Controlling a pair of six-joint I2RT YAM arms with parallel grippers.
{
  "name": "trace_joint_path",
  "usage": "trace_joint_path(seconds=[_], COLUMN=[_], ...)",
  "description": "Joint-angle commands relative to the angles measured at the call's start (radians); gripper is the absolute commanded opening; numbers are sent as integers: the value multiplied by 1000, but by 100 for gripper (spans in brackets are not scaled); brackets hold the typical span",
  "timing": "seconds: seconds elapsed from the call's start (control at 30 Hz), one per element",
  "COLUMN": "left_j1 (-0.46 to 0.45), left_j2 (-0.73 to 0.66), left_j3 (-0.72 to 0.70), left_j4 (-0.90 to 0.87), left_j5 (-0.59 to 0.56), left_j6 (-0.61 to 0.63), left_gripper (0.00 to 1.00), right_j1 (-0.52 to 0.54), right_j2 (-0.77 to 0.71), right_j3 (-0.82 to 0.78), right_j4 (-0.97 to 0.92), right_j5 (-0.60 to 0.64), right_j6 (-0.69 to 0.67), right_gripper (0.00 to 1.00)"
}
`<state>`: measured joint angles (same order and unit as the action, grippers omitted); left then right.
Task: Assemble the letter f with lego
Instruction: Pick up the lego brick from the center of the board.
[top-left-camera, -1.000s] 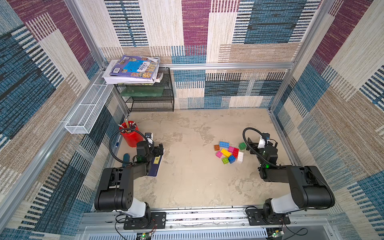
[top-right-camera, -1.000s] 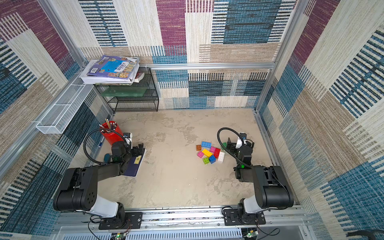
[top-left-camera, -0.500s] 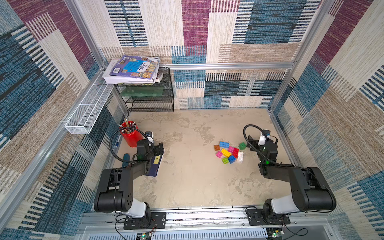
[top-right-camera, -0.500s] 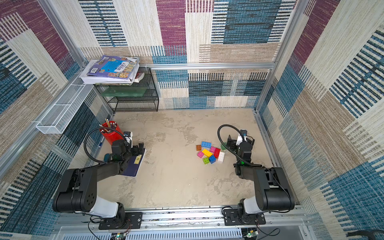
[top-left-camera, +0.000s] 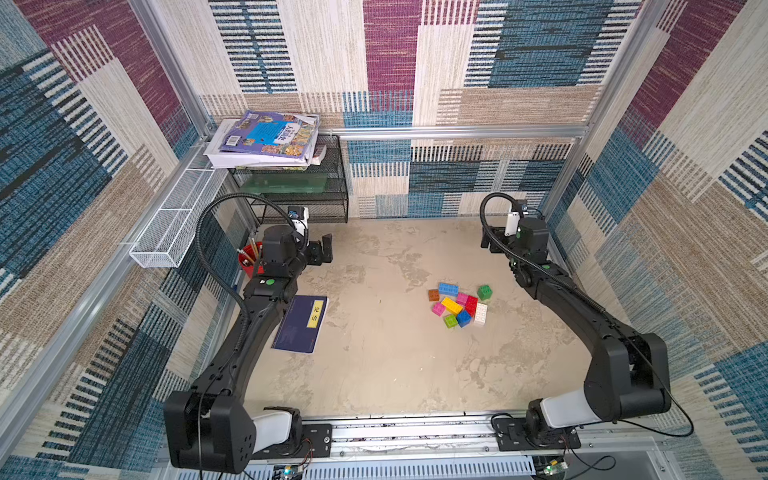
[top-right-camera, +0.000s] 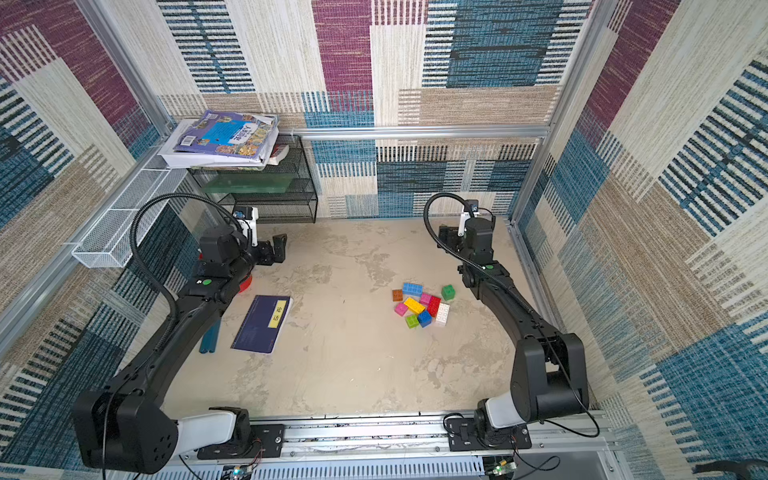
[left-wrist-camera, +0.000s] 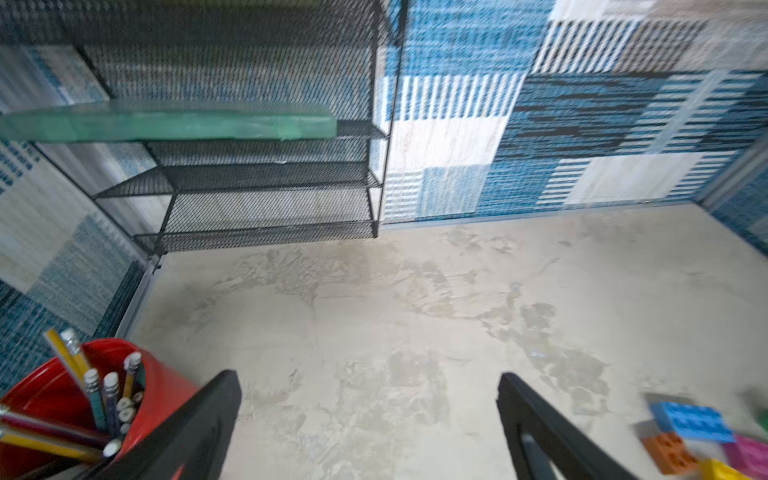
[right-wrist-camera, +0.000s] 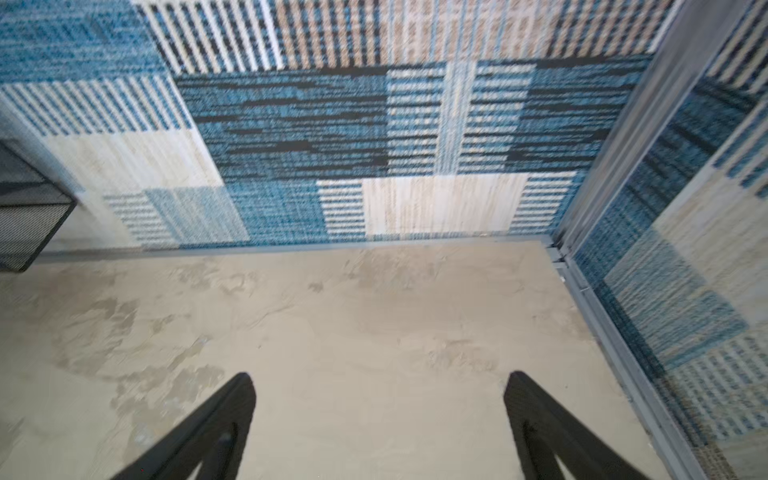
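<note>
Left wrist view: left hand (left-wrist-camera: 369, 376), jaws spread wide with nothing between them, raised over bare counter (left-wrist-camera: 374, 311) beside a red pencil cup (left-wrist-camera: 62, 395). Right wrist view: right hand (right-wrist-camera: 380, 375), likewise released and empty, facing the far corner. Both top views: lego bricks (top-left-camera: 459, 305), one loose cluster on the counter, nearer the right arm and well apart from both hands. The cluster holds a blue oblong brick (top-left-camera: 448, 289), a yellow oblong brick (top-left-camera: 452, 305), and brown, red, white, pink and green pieces, with no letter shape laid out yet. Step in hand, as judged: reach for a first brick. It is best taken from the cluster's rim, where the dark green brick (top-left-camera: 483, 292) stands slightly apart, with jaws across its flat sides. Room: open counter between the cluster and the dark notebook (top-left-camera: 301, 324) suits the build. The side wall (top-left-camera: 582, 249) runs close behind the right arm, and the mesh shelf (top-left-camera: 299, 195) fills the far left corner.
</note>
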<state>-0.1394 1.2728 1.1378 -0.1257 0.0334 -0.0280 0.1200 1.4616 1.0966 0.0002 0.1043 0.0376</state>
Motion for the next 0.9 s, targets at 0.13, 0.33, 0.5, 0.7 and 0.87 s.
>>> trace_joint_path(seconds=[0.13,0.33,0.5,0.7,0.87], left_j1=[-147,-293,-420,-524,-582], left_j2=[-58,-120,-124,-152,-208], left_j3=[46,-74,-154,-255,-361], left_j4=[-274,-252,-245,-208,-150], left_j5=[56,52,18,51,37], left_j6=[-72,-161,-174,-193,-226], left_gripper=[99,99,99,99,99], right_j1=[71,133,182,255,277], right_j2=[-60,-108,-150,-177,-148], right_j3=[44,-56,-168,-267,-300], right_j4=[-294,-355,-337,-299,-307], right_j5=[-68,-57,-41,8,47], right_j6=[62,107,156,197,221], right_gripper=[97,91,83,76,68])
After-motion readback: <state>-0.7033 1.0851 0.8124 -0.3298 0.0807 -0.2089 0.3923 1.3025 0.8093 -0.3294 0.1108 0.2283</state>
